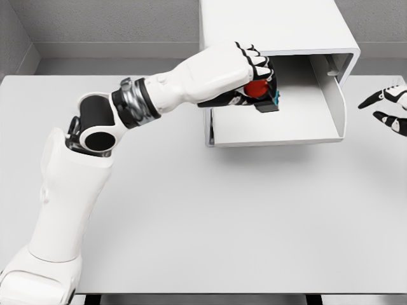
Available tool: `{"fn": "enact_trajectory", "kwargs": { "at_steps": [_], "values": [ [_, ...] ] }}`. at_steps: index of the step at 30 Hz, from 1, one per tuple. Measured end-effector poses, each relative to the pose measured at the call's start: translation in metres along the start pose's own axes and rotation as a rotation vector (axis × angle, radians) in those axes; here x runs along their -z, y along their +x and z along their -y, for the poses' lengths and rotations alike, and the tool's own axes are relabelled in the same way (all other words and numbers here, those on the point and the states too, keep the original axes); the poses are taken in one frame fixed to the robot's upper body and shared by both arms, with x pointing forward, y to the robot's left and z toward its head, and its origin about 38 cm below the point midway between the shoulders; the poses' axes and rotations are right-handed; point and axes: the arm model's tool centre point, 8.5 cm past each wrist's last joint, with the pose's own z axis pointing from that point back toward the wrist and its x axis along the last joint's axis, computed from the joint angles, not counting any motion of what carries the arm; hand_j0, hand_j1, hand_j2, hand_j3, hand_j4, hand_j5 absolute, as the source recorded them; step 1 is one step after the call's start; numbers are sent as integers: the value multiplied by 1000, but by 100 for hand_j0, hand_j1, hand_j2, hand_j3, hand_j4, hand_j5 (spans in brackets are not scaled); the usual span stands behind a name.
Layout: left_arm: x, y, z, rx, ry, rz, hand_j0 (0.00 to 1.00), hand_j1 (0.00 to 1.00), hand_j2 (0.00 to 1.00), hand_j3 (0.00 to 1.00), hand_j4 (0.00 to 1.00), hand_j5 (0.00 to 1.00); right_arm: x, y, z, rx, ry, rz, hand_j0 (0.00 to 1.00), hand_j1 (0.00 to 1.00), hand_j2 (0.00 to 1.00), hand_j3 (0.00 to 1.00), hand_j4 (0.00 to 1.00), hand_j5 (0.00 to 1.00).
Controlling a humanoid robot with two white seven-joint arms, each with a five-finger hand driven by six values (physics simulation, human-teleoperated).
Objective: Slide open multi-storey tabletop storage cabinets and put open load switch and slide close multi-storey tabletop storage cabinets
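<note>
Nearest me, the left arm (70, 190) rose from the lower left corner and bent at the elbow, so the forearm ran up and across the white surface (222, 222) toward the cabinet. I judged that the bend was there to bring the wrist in level with the open drawer rather than down onto it from above.

At the end of that arm, the left hand (245, 79) was closed around the load switch (259, 89). I could see the switch's red knob and dark body with a teal edge showing between the curled fingers (257, 63), on the side of the hand facing the drawer's interior. Held that way, the switch pointed into the opening, which I took as the carry before release.

Just under and beyond the hand lay the pulled-out drawer (280, 127), its floor bare beneath the switch and its front edge facing me. The switch hung above that floor, not resting on it as far as I could tell. Behind the hand stood the cabinet (273, 28) body, from which the drawer had been slid.

Well apart, past the drawer's side wall, the right hand (389, 105) showed at the picture's edge with fingers spread, holding nothing, presumably kept clear.
</note>
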Motion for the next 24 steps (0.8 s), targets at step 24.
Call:
{"fn": "enact_trajectory", "kwargs": {
  "at_steps": [24],
  "values": [
    [12,0,30,-6,-79,-29,43,43,43,43,43,43,-34,-25,-61,34,129,-120,55,55,55,55,55,55]
  ]
}}
